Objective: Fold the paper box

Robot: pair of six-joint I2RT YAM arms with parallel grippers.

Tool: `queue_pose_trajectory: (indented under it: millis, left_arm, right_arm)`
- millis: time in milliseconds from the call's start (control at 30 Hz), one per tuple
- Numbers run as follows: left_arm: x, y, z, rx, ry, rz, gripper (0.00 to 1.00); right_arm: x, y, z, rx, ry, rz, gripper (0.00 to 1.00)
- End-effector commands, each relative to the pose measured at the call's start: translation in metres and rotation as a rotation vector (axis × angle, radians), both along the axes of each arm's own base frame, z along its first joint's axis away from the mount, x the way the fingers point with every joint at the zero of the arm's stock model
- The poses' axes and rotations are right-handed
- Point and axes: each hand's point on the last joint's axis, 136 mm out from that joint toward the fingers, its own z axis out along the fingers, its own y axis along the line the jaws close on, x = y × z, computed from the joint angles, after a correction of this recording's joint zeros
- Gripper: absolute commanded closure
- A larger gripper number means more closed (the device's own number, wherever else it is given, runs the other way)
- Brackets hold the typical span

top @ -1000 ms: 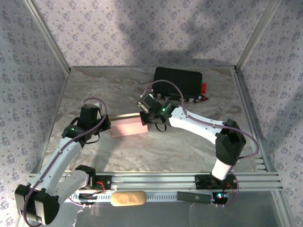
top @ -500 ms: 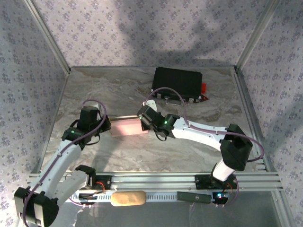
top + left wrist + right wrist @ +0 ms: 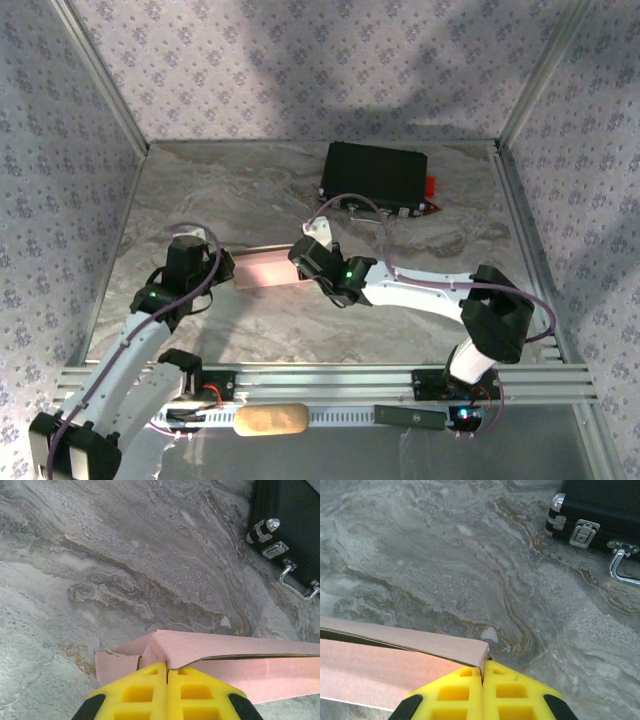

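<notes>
On the grey marbled counter, toward its left, the left tool sits at the left end of the thin pink paper box. Its yellow fingers are clenched with no gap between them. In the left wrist view its tip meets a raised fold of the flattened card, and a torn-looking flap spreads out to the left.

The box lies mid-counter between the two arms, its layers slightly parted along one edge.

At its right end the right tool is likewise clenched. Its tip touches the box's corner. It's hard to tell whether either tool actually nips the card.

Well apart, at the back, just right of centre, lies a black rectangular hard case, latches and metal handle facing the arms.
</notes>
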Motion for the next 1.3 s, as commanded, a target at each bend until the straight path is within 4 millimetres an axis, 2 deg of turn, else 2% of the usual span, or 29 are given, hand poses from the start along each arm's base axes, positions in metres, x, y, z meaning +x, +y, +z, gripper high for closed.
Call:
queue_pose_trajectory:
  millis: [0, 233, 333, 467, 533, 733, 1000, 1267]
  left_arm:
    - [-0.04, 0.015, -0.061, 0.078, 0.235, 0.02, 1.0]
    - [-0.045, 0.018, -0.076, 0.069, 0.244, 0.04, 1.0]
    - [-0.044, 0.016, -0.068, 0.057, 0.227, 0.036, 1.0]
    - [-0.041, 0.018, -0.042, 0.079, 0.208, 0.03, 1.0]
    - [-0.041, 0.02, -0.036, 0.087, 0.208, 0.033, 1.0]
    - [-0.046, 0.026, -0.042, 0.095, 0.245, 0.046, 1.0]
    - [-0.039, 0.044, -0.031, 0.133, 0.222, 0.113, 1.0]
    - [-0.036, 0.041, -0.028, 0.102, 0.239, 0.091, 1.0]
  right_arm:
    - [-0.041, -0.044, -0.095, -0.284, 0.21, 0.064, 1.0]
    - [-0.044, -0.039, -0.098, -0.255, 0.149, 0.133, 1.0]
    - [-0.043, -0.037, -0.088, -0.246, 0.155, 0.136, 1.0]
    - [-0.037, -0.034, -0.067, -0.231, 0.173, 0.12, 1.0]
    - [-0.034, -0.035, -0.061, -0.218, 0.185, 0.106, 1.0]
    - [-0.03, -0.043, -0.061, -0.18, 0.26, 0.066, 1.0]
    - [-0.026, -0.037, -0.063, -0.18, 0.284, 0.069, 1.0]
    - [-0.024, -0.033, -0.061, -0.193, 0.283, 0.061, 1.0]
